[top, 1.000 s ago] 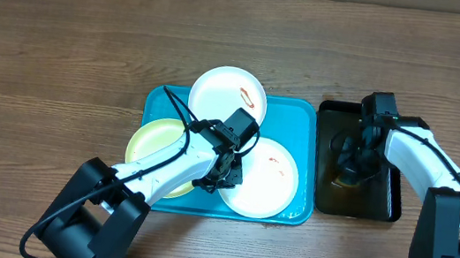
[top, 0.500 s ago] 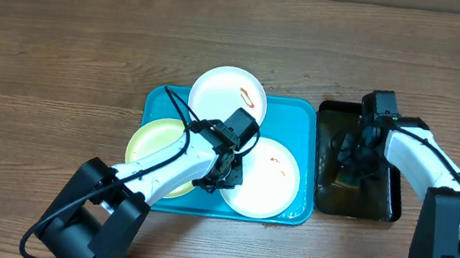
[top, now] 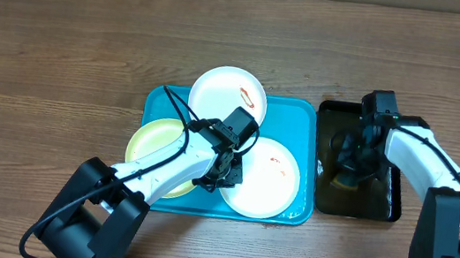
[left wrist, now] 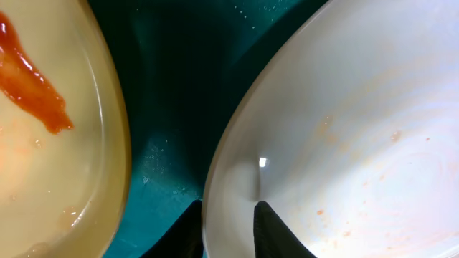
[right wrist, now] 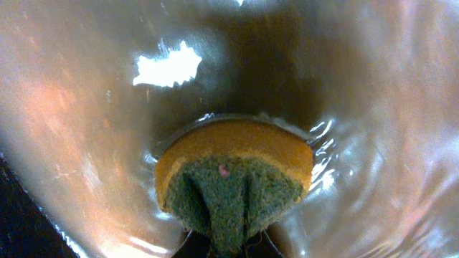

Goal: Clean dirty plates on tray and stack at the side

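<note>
We see our right claw [right wrist: 228, 244] pinching a wet sponge [right wrist: 237, 172], yellow with a green side, in shiny brown water [right wrist: 373, 107].

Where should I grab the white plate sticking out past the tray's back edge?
On the white plate, pinch the rim that overhangs the tray at the back, coming from the far side; it likely hangs free, leaving finger room underneath.

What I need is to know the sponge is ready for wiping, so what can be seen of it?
The sponge is yellow-orange foam with a dark green scouring layer, squeezed so the green face creases. It sits partly in shallow water in the black tray, ripples around it, pinched by the right gripper.
</note>
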### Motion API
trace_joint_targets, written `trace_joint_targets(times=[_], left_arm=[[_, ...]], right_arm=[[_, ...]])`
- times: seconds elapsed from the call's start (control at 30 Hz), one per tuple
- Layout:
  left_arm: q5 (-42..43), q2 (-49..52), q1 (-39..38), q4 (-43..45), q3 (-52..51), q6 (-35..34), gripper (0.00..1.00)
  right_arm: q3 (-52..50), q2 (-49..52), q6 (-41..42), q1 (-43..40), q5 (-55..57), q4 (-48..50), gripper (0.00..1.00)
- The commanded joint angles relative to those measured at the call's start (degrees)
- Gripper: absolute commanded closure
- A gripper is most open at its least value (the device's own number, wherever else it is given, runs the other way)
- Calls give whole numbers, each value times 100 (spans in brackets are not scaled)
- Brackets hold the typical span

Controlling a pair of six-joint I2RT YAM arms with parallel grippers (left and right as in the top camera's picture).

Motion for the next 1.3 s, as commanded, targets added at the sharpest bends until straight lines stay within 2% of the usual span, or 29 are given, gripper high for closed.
trace_joint_targets(times=[0.0,0.07,0.2,0.7,0.83,0.9,0.97,1.03,1.07,1.1,1.17,1.23,1.27], left_arm=[[39,55,35,48,55,116,80],[39,55,52,50,57,116,90],[39,55,125,87,57,116,96],[39,55,352,173,57,205,96],[39,55,352,173,57,205,96],[39,55,352,173,57,203,96],[39,55,352,173,57,205,96],[39,55,352,173,57,205,96],[42,55,352,170,57,205,96],[42,55,352,170,57,205,96],[42,55,352,164,57,216,96],[42,55,352,166,57,264,96],[42,55,352,166,57,269,96]], right_arm=[[584,13,-13,-9,127,-317,96],[916,13,-13,-4,319,-691,96],[1443,2,-11,-2,374,-1174,96],[1392,-13,-103,-9,273,-1086,96],[1394,-20,-614,35,273,-1351,96],[1394,-31,-146,35,472,-1381,96],[1394,-31,24,39,-59,-1340,96],[1392,-28,-363,129,-348,-1375,96],[1394,-31,-518,173,-20,-1453,96],[1412,-31,-337,186,566,-1558,96],[1432,-31,719,157,1438,-1685,96],[1429,-37,949,138,813,-1554,96],[1427,-35,505,157,245,-1445,96]])
